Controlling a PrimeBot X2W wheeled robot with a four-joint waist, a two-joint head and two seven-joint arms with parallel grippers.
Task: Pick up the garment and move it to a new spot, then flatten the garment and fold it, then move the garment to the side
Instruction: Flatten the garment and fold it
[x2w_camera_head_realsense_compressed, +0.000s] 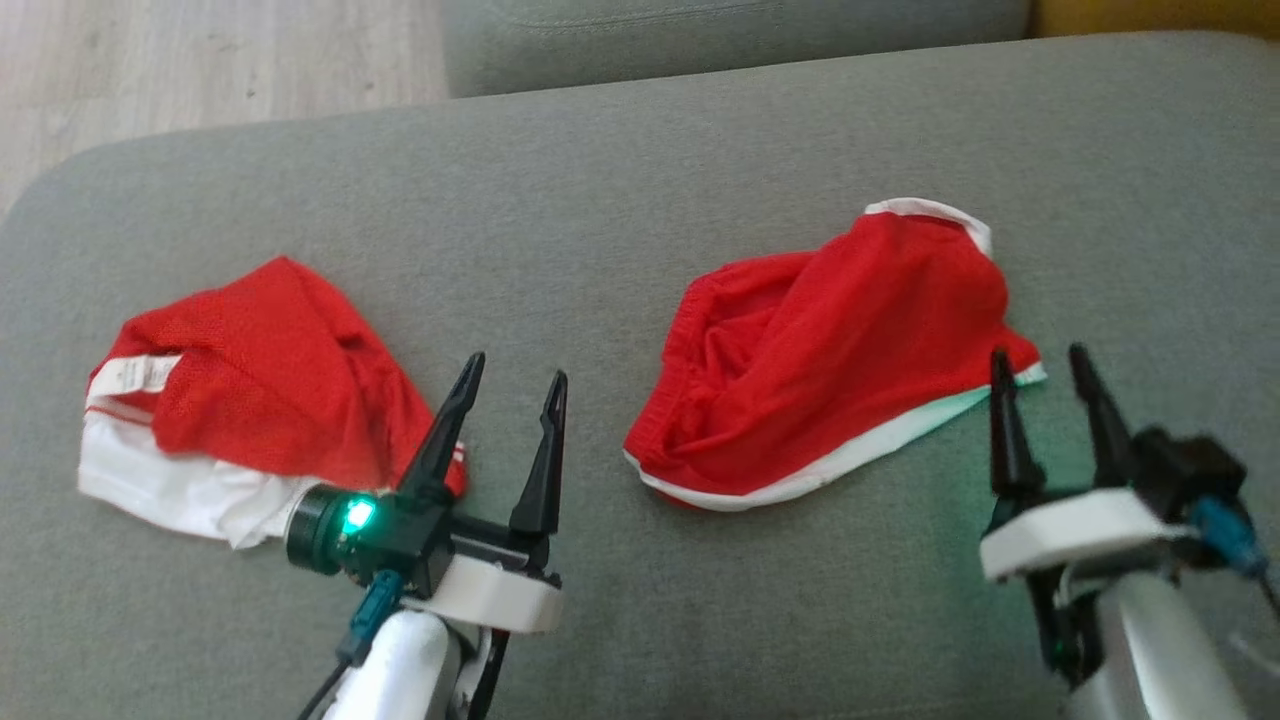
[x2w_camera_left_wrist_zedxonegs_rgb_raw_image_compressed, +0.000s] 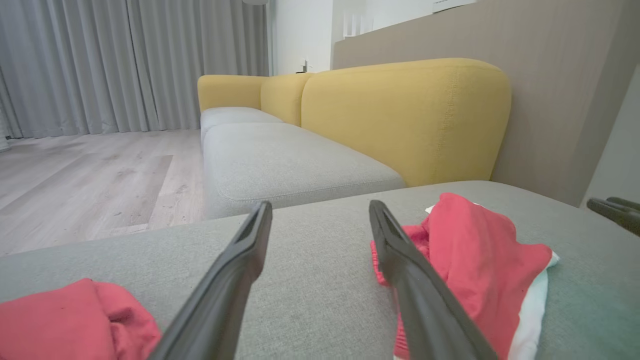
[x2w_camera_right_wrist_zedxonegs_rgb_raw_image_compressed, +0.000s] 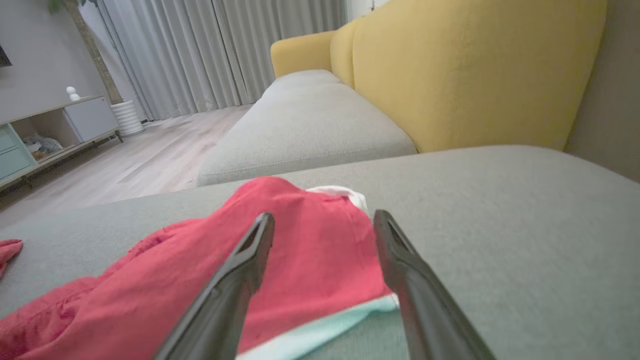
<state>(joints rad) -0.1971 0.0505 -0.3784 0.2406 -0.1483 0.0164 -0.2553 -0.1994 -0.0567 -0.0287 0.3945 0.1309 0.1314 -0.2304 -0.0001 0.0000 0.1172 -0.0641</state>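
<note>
Both claws open, empty: left claw (x2w_camera_head_realsense_compressed: 519, 368) beside left red garment (x2w_camera_head_realsense_compressed: 270, 370), right claw (x2w_camera_head_realsense_compressed: 1037, 352) at hem of right red garment (x2w_camera_head_realsense_compressed: 840, 360).

Two red garments with white trim: the left garment (x2w_camera_head_realsense_compressed: 270, 390) and the right garment (x2w_camera_head_realsense_compressed: 830, 370). Two hands, the left hand (x2w_camera_head_realsense_compressed: 519, 367) and the right hand (x2w_camera_head_realsense_compressed: 1037, 350), each with two dark fingers (x2w_camera_head_realsense_compressed: 450, 425), four in all. Behind, two grey seat cushions (x2w_camera_left_wrist_zedxonegs_rgb_raw_image_compressed: 295, 165) in a row, and what look like three yellow back cushions (x2w_camera_left_wrist_zedxonegs_rgb_raw_image_compressed: 400, 115), though the far ones blur together.
</note>
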